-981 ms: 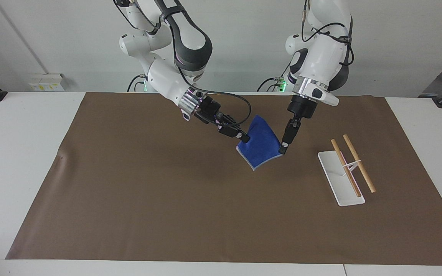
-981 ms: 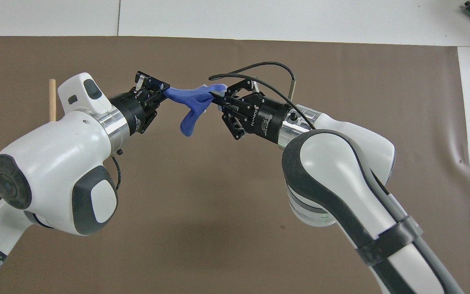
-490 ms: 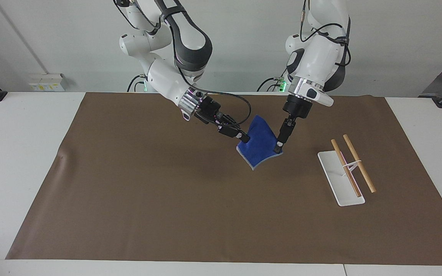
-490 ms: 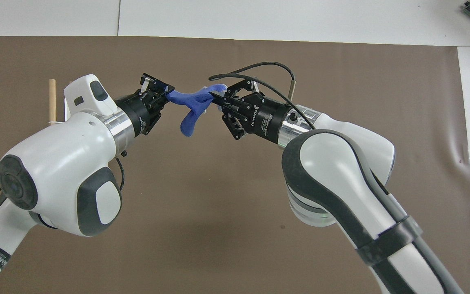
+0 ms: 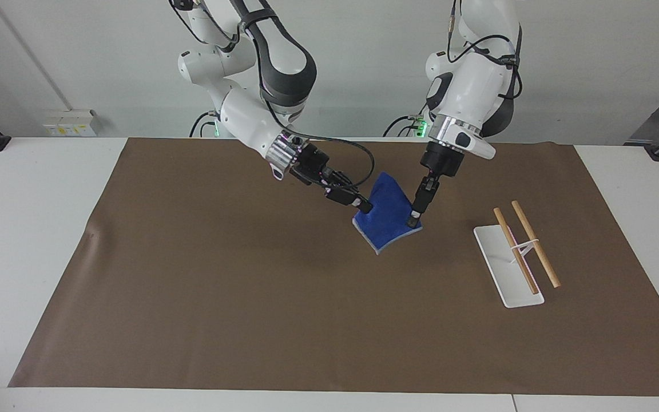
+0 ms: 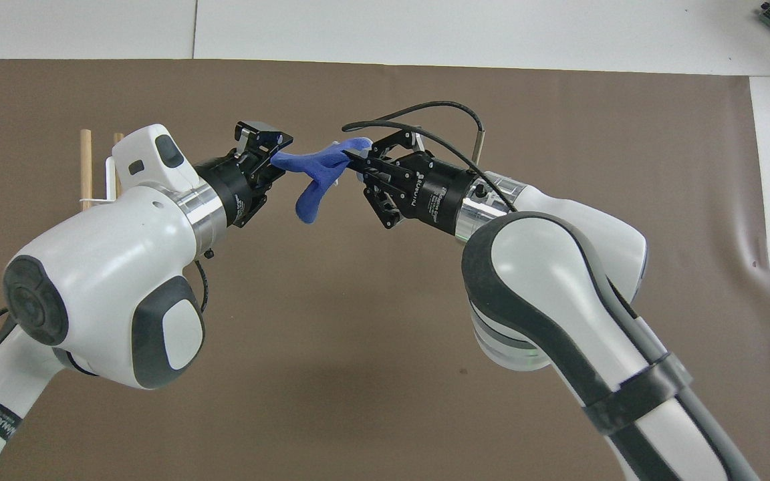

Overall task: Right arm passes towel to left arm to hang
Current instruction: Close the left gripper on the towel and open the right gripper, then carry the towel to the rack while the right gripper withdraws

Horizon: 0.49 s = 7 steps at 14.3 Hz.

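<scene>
The royal-blue towel (image 5: 388,220) hangs in the air over the middle of the brown mat, drooping between the two grippers; it also shows in the overhead view (image 6: 311,187). My right gripper (image 5: 365,206) is shut on the towel's edge toward the right arm's end and also shows from above (image 6: 353,157). My left gripper (image 5: 414,218) is at the towel's other edge with its fingers open on either side of the cloth, as the overhead view (image 6: 277,156) also shows. The towel's lower corner hangs free.
A towel rack with a white base (image 5: 507,269) and two wooden rods (image 5: 535,243) stands on the brown mat (image 5: 249,297) toward the left arm's end. In the overhead view the rods (image 6: 85,167) are partly hidden by my left arm.
My left gripper has moved in over the towel's edge, toward the right gripper. The towel and the right gripper have stayed in place.
</scene>
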Motion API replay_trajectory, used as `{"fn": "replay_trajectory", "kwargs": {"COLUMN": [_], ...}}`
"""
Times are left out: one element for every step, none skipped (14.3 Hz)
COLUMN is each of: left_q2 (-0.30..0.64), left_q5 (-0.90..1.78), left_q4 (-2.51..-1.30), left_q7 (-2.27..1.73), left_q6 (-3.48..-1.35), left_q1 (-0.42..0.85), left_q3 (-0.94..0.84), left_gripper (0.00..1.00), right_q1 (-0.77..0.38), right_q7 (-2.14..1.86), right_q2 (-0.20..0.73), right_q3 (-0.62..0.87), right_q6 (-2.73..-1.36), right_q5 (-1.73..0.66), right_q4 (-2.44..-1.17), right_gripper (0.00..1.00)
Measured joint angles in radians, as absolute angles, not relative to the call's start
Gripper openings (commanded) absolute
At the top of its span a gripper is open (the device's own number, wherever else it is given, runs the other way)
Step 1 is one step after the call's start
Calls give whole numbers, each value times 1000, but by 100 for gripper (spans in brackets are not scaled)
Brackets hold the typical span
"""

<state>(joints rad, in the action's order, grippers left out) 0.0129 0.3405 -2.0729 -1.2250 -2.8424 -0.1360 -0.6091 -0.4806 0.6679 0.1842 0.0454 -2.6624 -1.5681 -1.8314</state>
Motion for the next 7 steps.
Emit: {"fn": "replay_trajectory", "kwargs": {"left_q2": [13, 14, 14, 14, 14, 14, 14], "left_q5": [341, 341, 341, 341, 340, 340, 340], "left_q4": [-2073, -2073, -2073, -2073, -2073, -2073, -2073], "left_q7": [-1225, -1225, -1224, -1223, -1214, -1191, -1162], "left_q6": [-2842, -2842, -2842, -2842, -2842, -2842, -2841], "left_q1": [-136, -136, -136, -137, -138, -141, -150], "left_q3": [-609, -609, -609, -607, -605, -600, -597], "left_gripper": [0, 0, 0, 0, 0, 0, 0], "right_q1": [-481, -481, -481, -481, -481, -481, -481], "right_q7": [668, 668, 668, 668, 668, 664, 647], "right_q2": [184, 184, 184, 184, 184, 184, 185], "right_q3": [45, 45, 45, 45, 45, 45, 45], "right_q6": [-2662, -2662, -2662, -2662, -2662, -2663, -2666], "right_q5": [-1568, -1568, -1568, -1568, -1568, -1567, -1563], "right_q4": [-1831, -1831, -1831, -1831, -1831, -1831, -1832], "right_gripper": [0, 0, 6, 57, 100, 100, 100]}}
